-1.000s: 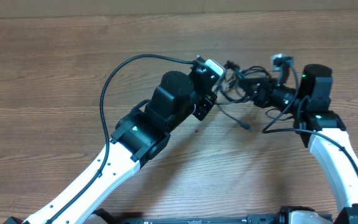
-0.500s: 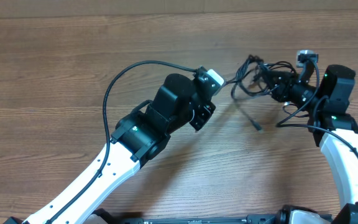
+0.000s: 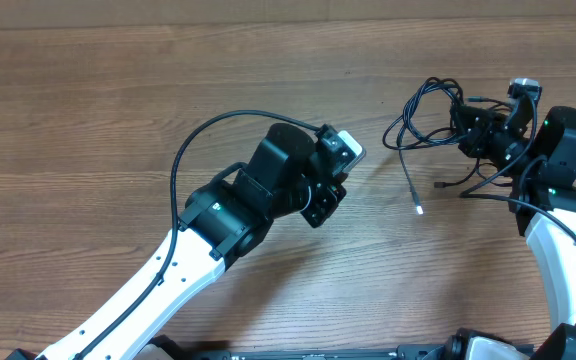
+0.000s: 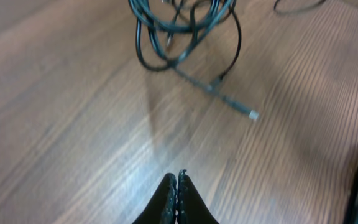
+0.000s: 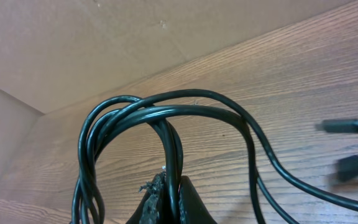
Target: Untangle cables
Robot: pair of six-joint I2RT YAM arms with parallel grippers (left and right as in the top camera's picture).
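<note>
The right gripper [image 5: 169, 194] is clamped tight on the cables [image 5: 160, 114]. In its wrist view several glossy black strands run down between the two dark fingers and are pinched there. From the jaws they arch up and over in a tall loop above the fingertips. More strands fall away to the right of the jaws, and two blurred plug ends [image 5: 347, 127] show at the right edge of that view.

From overhead, the bundle hangs over the far right of the wooden table [image 3: 88, 120]. The right gripper is on the bundle's right side, and the loops spread out to the left of its jaws. One loose strand trails from the bundle towards the near side and ends in a small light-tipped plug [image 3: 419, 208]. That plug hangs above the wood, apart from both grippers.

The left gripper [image 4: 176, 186] is fully closed with nothing between its fingers; the two tips meet in a thin seam. It hangs over bare wood to the left of the bundle, clear of every strand. In its wrist view the cables lie ahead of the jaws in the far part of the frame, as overlapping loops. The plug-tipped strand reaches out from them to the right without touching the fingers.
</note>
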